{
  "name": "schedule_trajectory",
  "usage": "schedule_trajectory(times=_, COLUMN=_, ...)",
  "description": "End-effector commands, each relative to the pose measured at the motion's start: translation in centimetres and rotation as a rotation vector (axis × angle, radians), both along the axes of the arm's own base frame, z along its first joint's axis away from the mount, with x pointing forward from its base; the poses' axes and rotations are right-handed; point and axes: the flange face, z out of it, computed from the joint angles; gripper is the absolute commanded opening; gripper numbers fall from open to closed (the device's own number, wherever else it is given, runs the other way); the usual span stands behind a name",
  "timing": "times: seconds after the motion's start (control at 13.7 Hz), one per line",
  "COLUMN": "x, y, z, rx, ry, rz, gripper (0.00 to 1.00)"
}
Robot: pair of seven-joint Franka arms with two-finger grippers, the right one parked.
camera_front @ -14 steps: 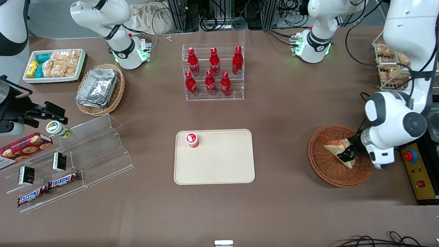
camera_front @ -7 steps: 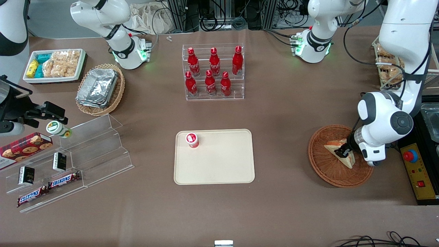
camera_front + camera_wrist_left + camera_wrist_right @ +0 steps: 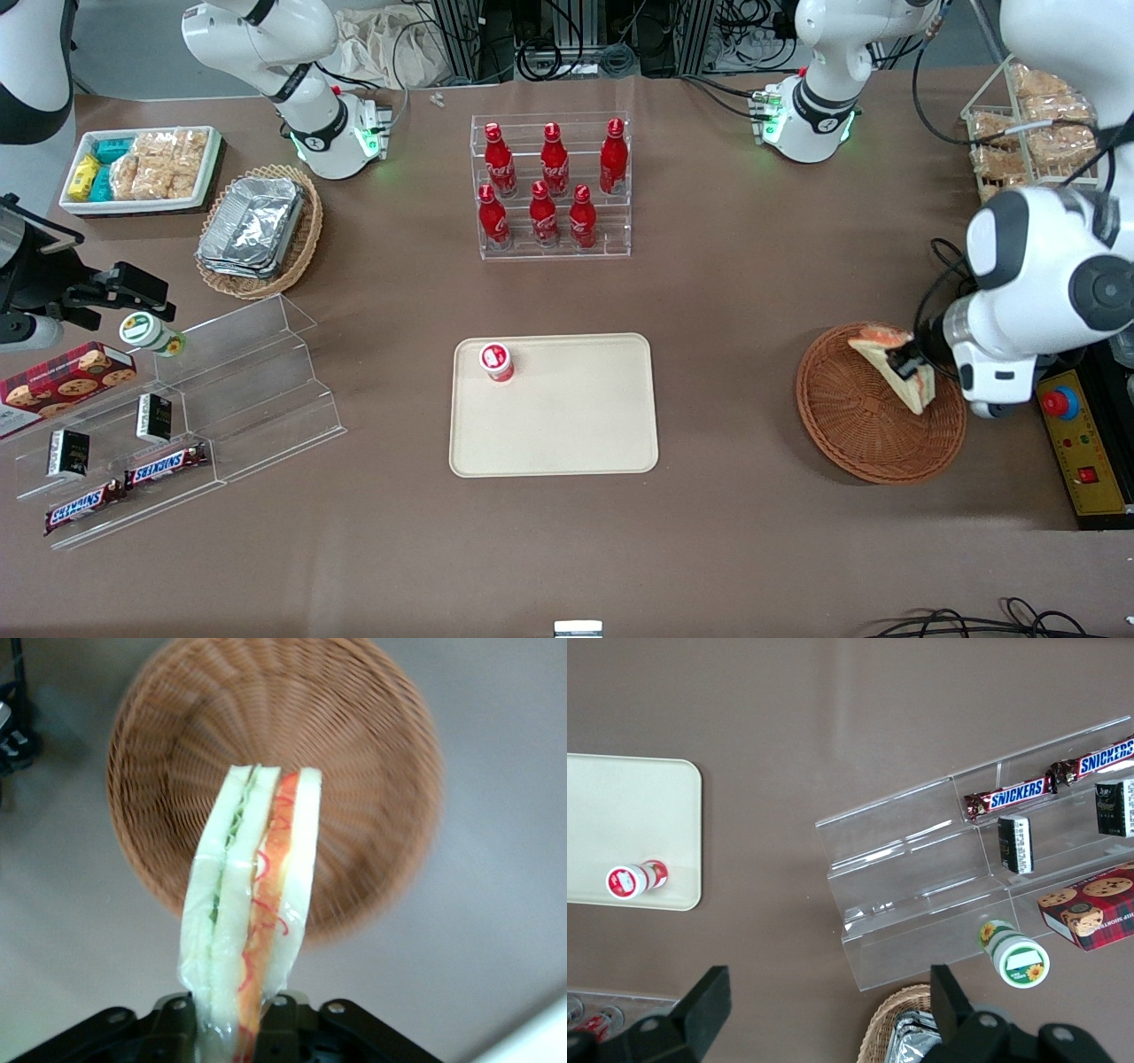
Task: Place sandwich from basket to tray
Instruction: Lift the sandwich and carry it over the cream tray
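Pincer (image 3: 905,365) is clamping the sandwich (image 3: 893,366), hanging above the basket (image 3: 842,434). Soft bread may be slipping from a thin grip before reaching the tray (image 3: 567,434).

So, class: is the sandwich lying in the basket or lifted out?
Lifted: the gripper holds the sandwich above the empty basket.

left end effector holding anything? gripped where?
Yes: the end effector is shut on the sandwich, pinching one end of the wedge, lifted above the basket.
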Motion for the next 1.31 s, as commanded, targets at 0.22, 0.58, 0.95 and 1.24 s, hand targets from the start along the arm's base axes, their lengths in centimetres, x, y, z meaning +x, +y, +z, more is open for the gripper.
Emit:
schedule_trajectory(times=0.22, x=-2.0, y=-17.1, z=1.2, rx=-0.132, ry=-0.008, rz=-0.285, gripper=0.00)
schedule_trajectory(times=0.58, x=-5.3, y=-31.5, z=-6.1, rx=-0.086, ry=-0.135, rz=-0.534, gripper=0.00)
schedule_trajectory(times=0.95, x=-6.8, y=-39.4, z=-15.0, rx=0.011, ry=-0.193, rz=-0.607, gripper=0.00)
schedule_trajectory(times=1.24, x=-6.7, y=-39.6, z=-17.9, rx=0.018, ry=-0.205, rz=-0.650, gripper=0.00)
